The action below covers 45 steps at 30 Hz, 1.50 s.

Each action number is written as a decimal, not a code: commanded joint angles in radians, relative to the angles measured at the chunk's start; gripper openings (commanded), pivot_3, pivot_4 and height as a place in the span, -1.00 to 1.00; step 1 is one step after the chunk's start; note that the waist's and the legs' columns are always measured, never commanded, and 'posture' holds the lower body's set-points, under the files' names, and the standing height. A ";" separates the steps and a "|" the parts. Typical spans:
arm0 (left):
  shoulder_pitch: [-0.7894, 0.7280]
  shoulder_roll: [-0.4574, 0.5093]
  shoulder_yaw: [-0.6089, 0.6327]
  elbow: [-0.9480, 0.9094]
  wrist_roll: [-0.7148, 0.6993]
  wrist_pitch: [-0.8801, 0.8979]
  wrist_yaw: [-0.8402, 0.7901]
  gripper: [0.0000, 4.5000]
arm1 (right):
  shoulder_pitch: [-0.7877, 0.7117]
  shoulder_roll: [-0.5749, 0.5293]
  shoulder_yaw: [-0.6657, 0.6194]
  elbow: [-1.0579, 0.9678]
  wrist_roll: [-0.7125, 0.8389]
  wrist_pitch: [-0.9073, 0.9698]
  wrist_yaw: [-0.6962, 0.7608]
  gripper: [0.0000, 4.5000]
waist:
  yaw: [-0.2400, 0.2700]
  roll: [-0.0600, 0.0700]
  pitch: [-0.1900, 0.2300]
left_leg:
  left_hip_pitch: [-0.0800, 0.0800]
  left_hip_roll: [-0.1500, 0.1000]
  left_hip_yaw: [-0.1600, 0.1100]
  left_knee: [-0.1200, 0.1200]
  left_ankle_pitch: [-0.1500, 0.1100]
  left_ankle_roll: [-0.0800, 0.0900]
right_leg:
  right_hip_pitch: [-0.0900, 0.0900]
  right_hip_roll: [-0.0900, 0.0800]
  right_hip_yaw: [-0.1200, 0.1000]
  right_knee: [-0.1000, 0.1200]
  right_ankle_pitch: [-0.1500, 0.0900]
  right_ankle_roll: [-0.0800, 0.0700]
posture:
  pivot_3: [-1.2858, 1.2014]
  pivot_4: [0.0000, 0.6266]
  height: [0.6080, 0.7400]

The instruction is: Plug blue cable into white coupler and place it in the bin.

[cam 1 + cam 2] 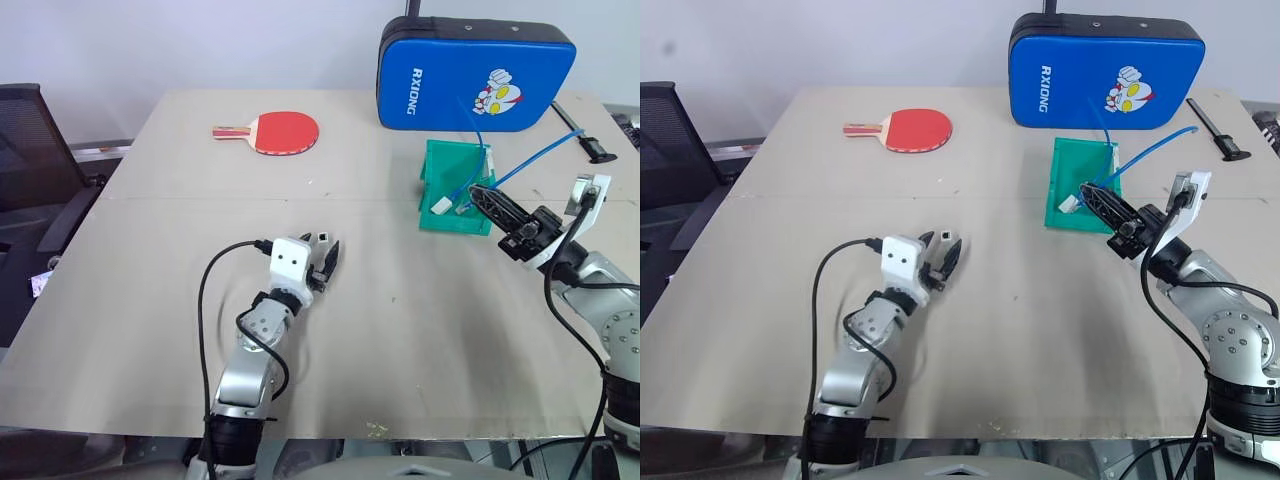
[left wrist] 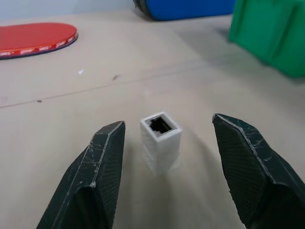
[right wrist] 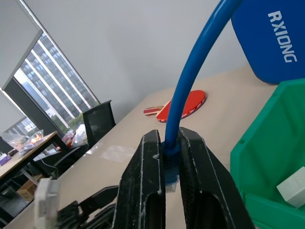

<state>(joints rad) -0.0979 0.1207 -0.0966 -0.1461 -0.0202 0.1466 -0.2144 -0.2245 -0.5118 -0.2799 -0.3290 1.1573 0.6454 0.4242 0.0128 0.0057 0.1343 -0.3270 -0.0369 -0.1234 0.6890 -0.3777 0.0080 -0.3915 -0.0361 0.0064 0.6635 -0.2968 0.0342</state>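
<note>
Left hand [image 1: 326, 256] low over the tabletop [image 1: 400, 330], near the centre of the head view; fingers [image 2: 102, 167] spread apart, gripping nothing; white coupler [image 2: 161, 140] standing upright on the tabletop between the two fingers, touching neither, dark socket hole facing up.

Right hand [image 3: 172, 191] at 3 o'clock in the head view, raised just in front of the bin [image 1: 440, 175]; fingers pressed together on the blue cable [image 3: 195, 81] close to its plug end — plug pinched between the pads, cable rising out of the grip in a curve; in the head view, cable arcing up and away toward 2 o'clock, past the bin's far side.

Green bin at 2 o'clock from the tabletop's centre, lowered lip facing the robot; inside it a white block [image 1: 442, 205] with a second blue cable [image 1: 472, 130] running up toward the blue padded case [image 1: 440, 75]; case standing at 1 o'clock just behind the bin, lettered RXIONG, cartoon figure on its face.

Red table-tennis paddle [image 1: 284, 131] lying flat at 11 o'clock, well apart from both hands, handle pointing left; black chair [image 1: 30, 150] at 9 o'clock beside the tabletop's edge; black calliper-like tool [image 1: 1220, 125] near the far right edge — too small to tell more.
</note>
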 commanded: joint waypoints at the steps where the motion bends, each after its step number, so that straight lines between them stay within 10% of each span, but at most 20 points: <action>1: -0.024 -0.020 -0.009 0.016 0.025 -0.029 0.034 0.32 | -0.006 -0.002 -0.024 -0.032 0.015 0.007 0.006 -1.00 | -0.001 0.000 0.000 | 0.000 0.000 0.000 0.000 0.000 0.000 | 0.000 0.000 0.000 0.000 0.000 0.000 | 0.03 -0.52 1.00; 12: -0.034 -0.049 -0.005 0.072 0.041 -0.049 0.067 0.32 | 0.021 -0.004 -0.037 -0.053 0.009 0.013 0.008 -1.00 | -0.001 0.000 0.000 | 0.000 0.000 0.001 0.000 0.000 0.000 | -0.001 0.000 0.001 0.000 0.000 0.000 | 0.03 -0.52 1.00; 19: -0.033 -0.039 -0.002 0.084 0.058 -0.057 0.083 -0.83 | 0.024 0.002 -0.038 -0.049 -0.002 0.006 0.010 -1.00 | -0.001 0.000 0.000 | 0.000 0.000 0.001 0.000 0.000 0.000 | -0.001 0.000 0.001 0.000 0.000 0.000 | 0.03 -0.52 1.00; 45: -0.241 -0.051 -0.175 -0.039 0.051 -0.042 -0.123 -0.83 | -0.176 0.099 0.366 -0.184 -0.640 -0.247 0.028 -1.00 | -0.026 0.000 0.000 | 0.000 -0.001 0.002 0.000 0.000 0.000 | -0.003 0.000 0.001 0.001 0.000 0.000 | 0.03 -0.52 1.00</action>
<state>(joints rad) -0.3187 0.0826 -0.2660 -0.1229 0.0205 0.1183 -0.3511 -0.3848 -0.4230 0.0832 -0.4997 0.5501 0.4400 0.4566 -0.0130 0.0056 0.1340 -0.3272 -0.0374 -0.1218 0.6895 -0.3776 0.0078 -0.3941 -0.0358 0.0074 0.6647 -0.2968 0.0342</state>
